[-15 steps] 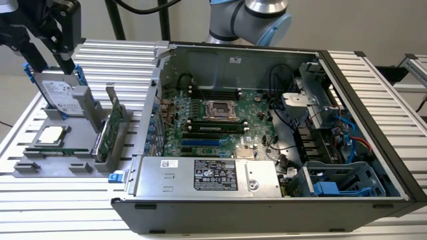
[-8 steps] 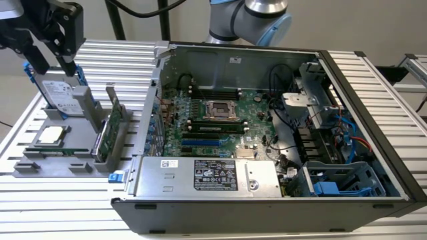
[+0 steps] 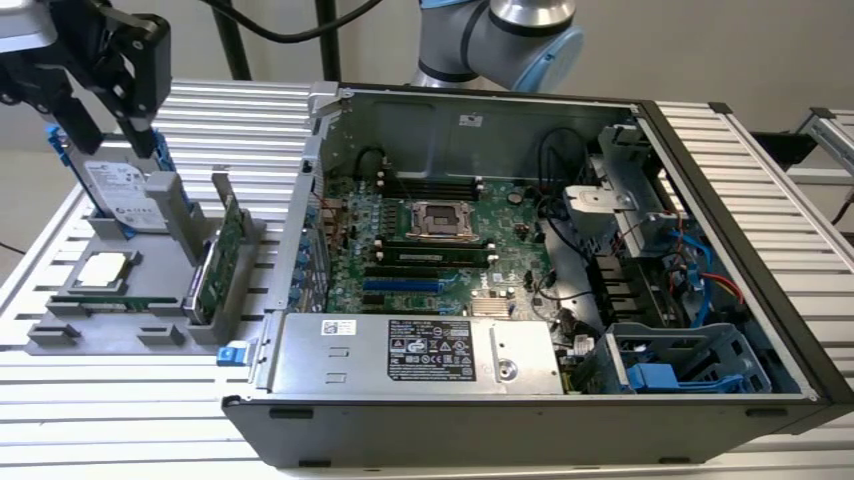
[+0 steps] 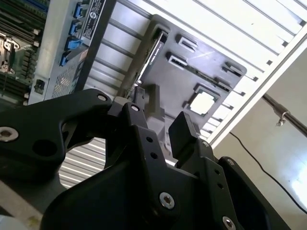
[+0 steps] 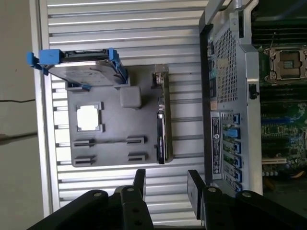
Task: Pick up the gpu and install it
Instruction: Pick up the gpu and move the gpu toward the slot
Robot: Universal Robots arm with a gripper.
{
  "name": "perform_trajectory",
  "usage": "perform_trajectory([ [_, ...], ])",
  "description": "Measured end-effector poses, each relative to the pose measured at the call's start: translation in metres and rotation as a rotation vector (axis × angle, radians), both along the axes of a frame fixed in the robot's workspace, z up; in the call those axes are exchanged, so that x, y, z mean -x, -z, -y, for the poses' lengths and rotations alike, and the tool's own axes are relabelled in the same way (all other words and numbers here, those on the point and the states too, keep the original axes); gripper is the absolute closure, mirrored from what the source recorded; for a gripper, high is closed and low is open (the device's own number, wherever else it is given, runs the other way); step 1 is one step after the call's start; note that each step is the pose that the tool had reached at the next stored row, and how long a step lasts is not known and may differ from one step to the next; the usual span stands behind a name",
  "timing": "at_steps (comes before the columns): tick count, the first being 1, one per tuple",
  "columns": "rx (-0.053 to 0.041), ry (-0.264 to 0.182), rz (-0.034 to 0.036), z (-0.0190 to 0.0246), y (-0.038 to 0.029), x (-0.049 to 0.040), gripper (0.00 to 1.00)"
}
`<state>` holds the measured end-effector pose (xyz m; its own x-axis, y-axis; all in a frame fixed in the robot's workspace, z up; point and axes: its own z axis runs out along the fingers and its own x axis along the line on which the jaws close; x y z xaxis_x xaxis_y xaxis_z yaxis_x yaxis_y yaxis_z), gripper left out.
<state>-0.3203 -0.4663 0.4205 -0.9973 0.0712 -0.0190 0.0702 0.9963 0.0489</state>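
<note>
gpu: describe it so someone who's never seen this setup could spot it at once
Beside the open computer case, on the exterior view's left, sits a grey holder tray. The gpu stands on edge in the tray's slot nearest the case: a thin green board, unlike the blue-railed hard drive and flat square chip.

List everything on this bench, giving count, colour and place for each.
gpu: one, green, on edge in the tray
hard drive: one, silver with blue rails, propped in the tray
processor chip: one, silver, flat in the tray
tray: one, grey, on the table
computer case: one, black, open, beside the tray
motherboard: one, green, inside the case
power supply: one, silver, inside the case
table: one, silver, slatted
gripper: one, black, open, above the tray
</note>
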Motion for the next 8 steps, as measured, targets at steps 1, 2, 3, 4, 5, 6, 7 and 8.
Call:
perform_trajectory([
  [1, 0.0, 0.0, 0.0, -0.0002, 0.0006, 0.0, 0.0],
  [2, 0.0, 0.0, 0.0, -0.0005, 0.0012, 0.0, 0.0],
  [3, 0.0, 0.0, -0.0001, -0.0008, 0.0018, 0.0, 0.0],
  [4, 0.0, 0.0, -0.0001, -0.001, 0.0023, -0.0001, 0.0],
  [5, 0.0001, 0.0, -0.0001, -0.0013, 0.0028, -0.0001, 0.0],
  [6, 0.0001, 0.0, -0.0001, -0.0016, 0.0033, -0.0002, 0.0],
  [7, 0.0, 0.0, 0.0, -0.0019, 0.0039, -0.0002, 0.0],
  [8, -0.0001, 0.0, 0.0, -0.0022, 0.0043, -0.0003, 0.0],
])
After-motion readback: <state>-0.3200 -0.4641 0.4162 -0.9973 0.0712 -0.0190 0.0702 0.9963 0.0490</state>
